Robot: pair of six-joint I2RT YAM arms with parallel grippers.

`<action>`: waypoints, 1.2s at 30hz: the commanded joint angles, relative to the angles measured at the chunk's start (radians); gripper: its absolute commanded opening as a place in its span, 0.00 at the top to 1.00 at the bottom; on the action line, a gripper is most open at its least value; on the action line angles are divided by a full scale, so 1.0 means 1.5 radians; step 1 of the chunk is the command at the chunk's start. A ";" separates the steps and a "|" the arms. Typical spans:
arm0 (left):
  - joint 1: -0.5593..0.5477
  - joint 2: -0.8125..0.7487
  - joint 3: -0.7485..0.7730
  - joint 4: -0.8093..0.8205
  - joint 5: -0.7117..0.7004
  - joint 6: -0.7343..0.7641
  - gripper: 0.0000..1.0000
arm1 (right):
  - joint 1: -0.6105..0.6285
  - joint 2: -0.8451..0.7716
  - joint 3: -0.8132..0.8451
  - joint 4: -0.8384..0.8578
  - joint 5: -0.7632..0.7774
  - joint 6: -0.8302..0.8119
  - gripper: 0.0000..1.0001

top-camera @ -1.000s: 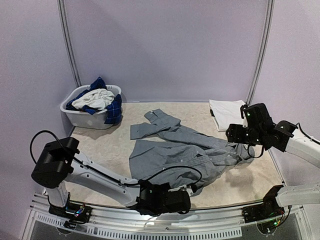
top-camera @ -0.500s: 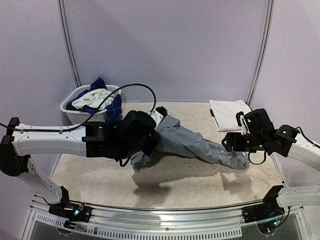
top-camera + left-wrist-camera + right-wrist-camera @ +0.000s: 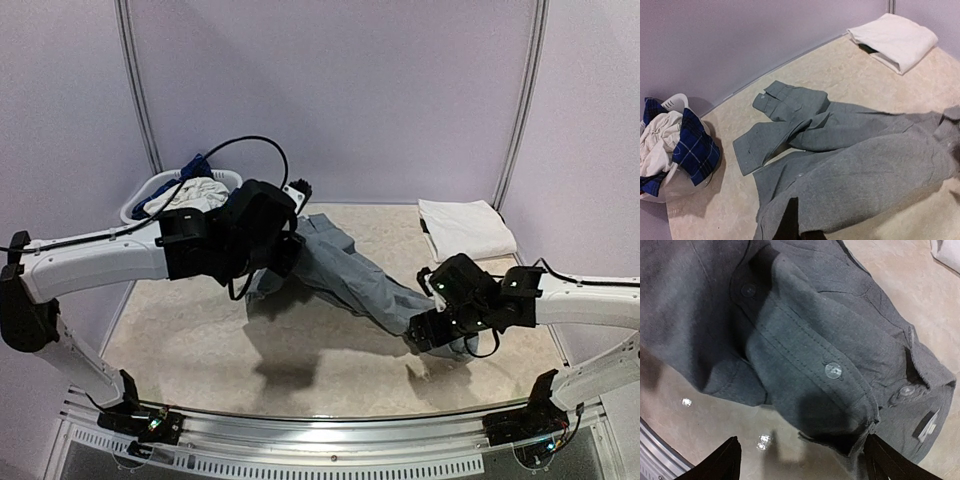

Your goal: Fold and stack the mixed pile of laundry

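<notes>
Under right claw (image 3: 801, 440), perhaps touching: shirt (image 3: 805, 340).

Grey shirt (image 3: 805, 340) matt woven cloth; table (image 3: 705, 415) glossy.

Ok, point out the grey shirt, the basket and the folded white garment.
grey shirt (image 3: 855, 165), left wrist view, body panel
basket (image 3: 673, 102), left wrist view, white rim
folded white garment (image 3: 897, 35), left wrist view, top face

The left arm (image 3: 230, 240) hides part of the basket (image 3: 152, 186) and grey shirt (image 3: 350, 280).
</notes>
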 commanded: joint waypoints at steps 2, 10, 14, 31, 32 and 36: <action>0.022 -0.006 0.051 -0.030 0.014 0.002 1.00 | 0.019 0.074 0.035 0.008 0.098 0.001 0.16; 0.048 0.015 0.074 -0.045 0.025 -0.002 1.00 | 0.061 -0.001 0.084 0.004 0.137 -0.014 0.16; 0.064 0.030 0.099 -0.058 0.029 -0.004 1.00 | 0.108 -0.013 0.106 0.037 0.022 -0.045 0.20; 0.082 0.029 0.169 -0.106 0.041 0.002 1.00 | 0.145 0.197 0.103 0.174 0.123 -0.017 0.27; 0.082 0.029 0.169 -0.107 0.041 0.002 1.00 | 0.144 0.210 0.109 0.178 0.113 -0.017 0.28; 0.083 0.031 0.172 -0.108 0.042 0.004 1.00 | 0.143 0.284 0.126 0.200 0.059 -0.013 0.34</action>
